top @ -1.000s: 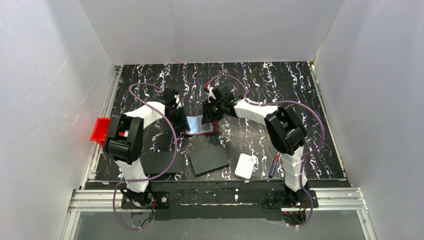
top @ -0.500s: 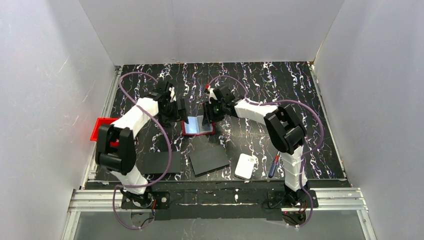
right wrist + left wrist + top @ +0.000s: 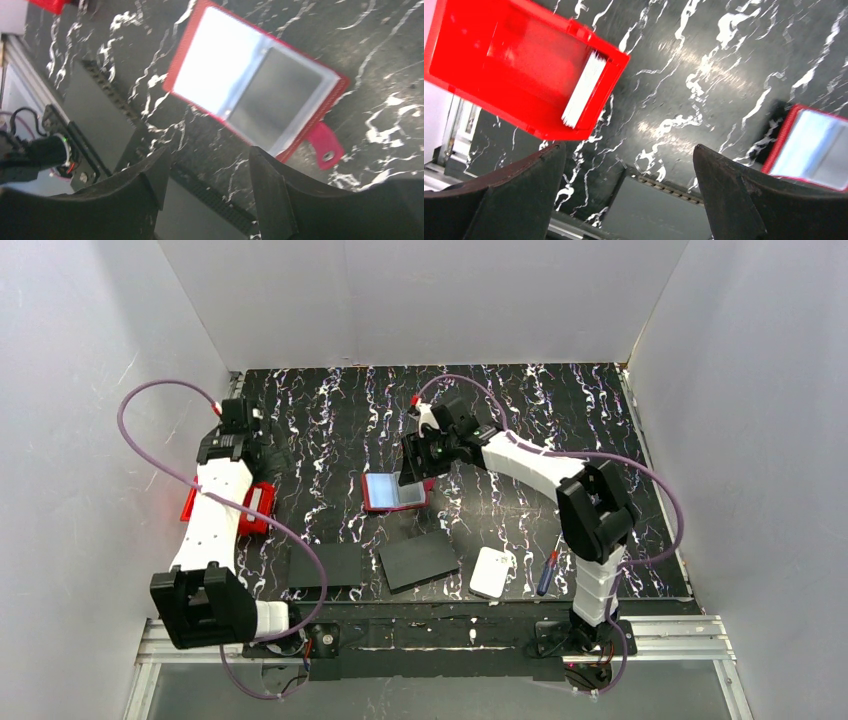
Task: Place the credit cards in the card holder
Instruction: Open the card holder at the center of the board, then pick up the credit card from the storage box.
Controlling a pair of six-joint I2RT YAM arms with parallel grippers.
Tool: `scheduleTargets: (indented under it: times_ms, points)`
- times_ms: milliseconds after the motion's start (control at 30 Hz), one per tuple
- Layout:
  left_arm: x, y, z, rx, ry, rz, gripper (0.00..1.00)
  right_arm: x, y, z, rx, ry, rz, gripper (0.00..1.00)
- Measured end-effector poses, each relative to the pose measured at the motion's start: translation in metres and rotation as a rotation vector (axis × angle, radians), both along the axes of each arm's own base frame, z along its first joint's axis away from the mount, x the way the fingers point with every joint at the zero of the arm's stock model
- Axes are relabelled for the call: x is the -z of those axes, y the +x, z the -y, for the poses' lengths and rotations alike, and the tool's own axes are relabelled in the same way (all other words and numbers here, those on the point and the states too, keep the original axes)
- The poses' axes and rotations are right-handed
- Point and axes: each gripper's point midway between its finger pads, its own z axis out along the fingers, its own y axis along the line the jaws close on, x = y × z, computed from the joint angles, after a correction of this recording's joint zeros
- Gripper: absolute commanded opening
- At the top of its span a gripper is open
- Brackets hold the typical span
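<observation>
Red bin [image 3: 514, 65] now below my left gripper [image 3: 629, 150], swung off the card holder [image 3: 322, 142]. It and my right gripper [image 3: 210, 155] gape empty. Judging: next credit cards [image 3: 583, 87] due.

The left arm [image 3: 215, 515] stretched from its near base toward the far left side. The left gripper [image 3: 243, 440] pointed downward, jaws spread wide with nothing between them. The right arm [image 3: 530, 465] bent leftward to mid-scene. The right gripper [image 3: 415, 468] angled down, jaws likewise parted and empty.
</observation>
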Motion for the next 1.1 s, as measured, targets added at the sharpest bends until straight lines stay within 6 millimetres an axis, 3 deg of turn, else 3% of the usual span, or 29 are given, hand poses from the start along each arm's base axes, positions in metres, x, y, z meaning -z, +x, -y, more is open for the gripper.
scheduleTargets:
  times_ms: [200, 333, 600, 933, 1100]
  points:
    - [0.025, -0.028, -0.008, 0.119, 0.058, -0.013, 0.96, -0.034, -0.057, -0.011, -0.115, 0.106, 0.039, 0.71]
    - [0.029, -0.025, -0.016, 0.22, 0.086, -0.032, 0.96, -0.049, -0.092, -0.009, -0.183, 0.185, 0.044, 0.73]
    - [0.053, -0.018, -0.02, 0.447, 0.052, -0.114, 0.98, -0.084, -0.109, -0.003, -0.213, 0.311, 0.107, 0.73]
    - [0.075, -0.022, -0.034, 0.476, -0.057, -0.149, 0.95, -0.101, -0.158, -0.022, -0.351, 0.335, 0.173, 0.76]
    - [0.097, -0.018, -0.03, 0.49, -0.141, -0.215, 0.98, -0.108, -0.166, -0.022, -0.372, 0.34, 0.208, 0.76]
